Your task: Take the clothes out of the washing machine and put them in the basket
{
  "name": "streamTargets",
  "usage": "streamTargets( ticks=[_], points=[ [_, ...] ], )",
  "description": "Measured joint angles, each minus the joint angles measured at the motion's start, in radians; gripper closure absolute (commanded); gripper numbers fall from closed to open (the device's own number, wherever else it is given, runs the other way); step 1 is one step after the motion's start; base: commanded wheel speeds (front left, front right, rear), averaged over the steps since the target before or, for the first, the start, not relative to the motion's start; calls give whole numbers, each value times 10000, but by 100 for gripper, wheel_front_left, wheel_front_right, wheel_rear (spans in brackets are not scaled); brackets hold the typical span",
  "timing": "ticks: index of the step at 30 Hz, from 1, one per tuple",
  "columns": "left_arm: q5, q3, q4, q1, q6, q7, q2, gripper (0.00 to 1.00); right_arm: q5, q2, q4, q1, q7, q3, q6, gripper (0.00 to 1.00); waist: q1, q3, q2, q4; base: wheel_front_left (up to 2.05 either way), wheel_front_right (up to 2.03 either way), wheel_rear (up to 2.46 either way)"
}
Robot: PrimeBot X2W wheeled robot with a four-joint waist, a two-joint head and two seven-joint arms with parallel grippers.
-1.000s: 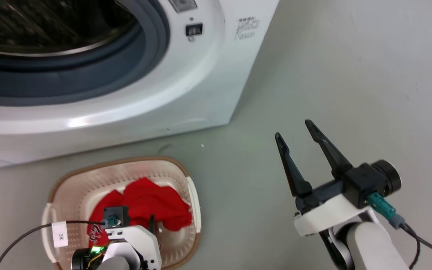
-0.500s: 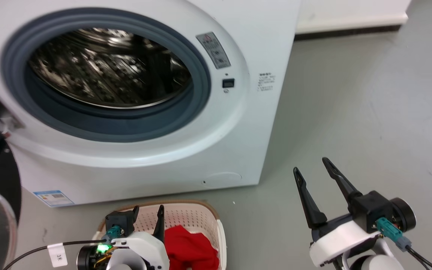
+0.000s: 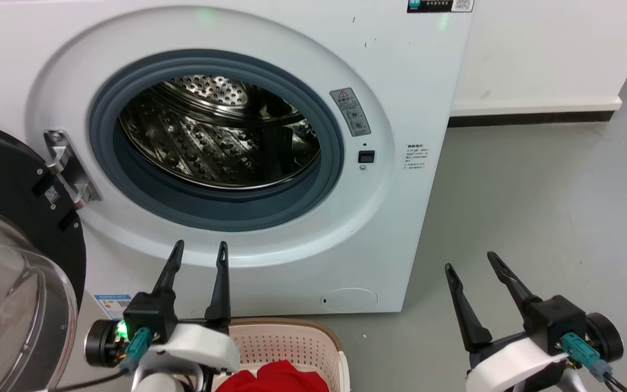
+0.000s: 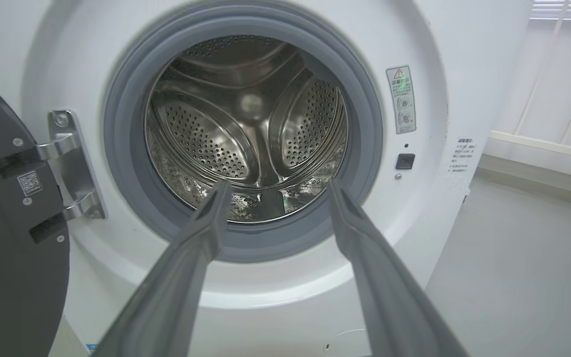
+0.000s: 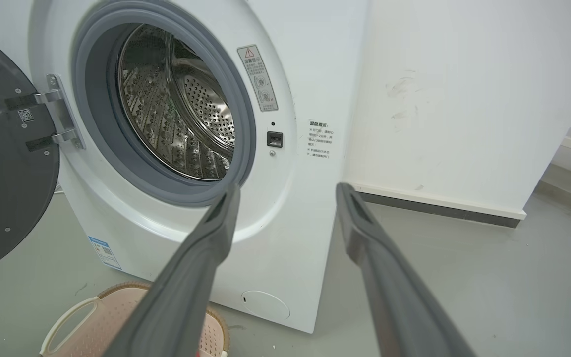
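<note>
Here's the left hand [image 3: 200,243] at seven o'clock, lined up on the washing machine [image 3: 400,81] and its drum [image 3: 221,136] at eleven, fingers fully spread, gripping nothing, touching nothing. The right hand [image 3: 470,260] at five o'clock is parted and empty too. Red clothes [image 3: 275,379] lie in the basket [image 3: 302,340] at six. The drum looks bare, so it's wise to check low behind the seal [image 3: 336,160] and steer clear of the door [image 3: 8,174] at nine.

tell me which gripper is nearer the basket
Left. The left gripper hangs at the basket's rear left rim; the right gripper is apart, over floor to its right.
</note>
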Motion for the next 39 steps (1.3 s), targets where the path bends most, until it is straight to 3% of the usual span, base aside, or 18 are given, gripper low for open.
streamTargets(
  ticks=[12, 37, 38, 39],
  points=[
    [251, 29, -1181, 1305, 257, 2, 224, 0, 42, -2, -33, 662, 31, -639, 0, 0, 0, -426, 0, 113, 0, 0, 0],
    [8, -117, -1423, 1283, 395, 280, 529, 0, 102, -2, 134, 557, -86, -598, 0, 0, 2, -29, 0, 326, 0, 0, 0],
    [-44, -153, -1331, 1321, 393, 286, 525, 100, 100, -2, 242, 589, -81, -594, 2, 100, 2, -27, 0, 341, 0, 0, 0],
    [-46, -165, -1225, 1387, 393, 288, 522, 100, 100, -2, 330, 644, -77, -587, 2, 100, 2, -26, 0, 341, 0, 0, 0]
  ],
)
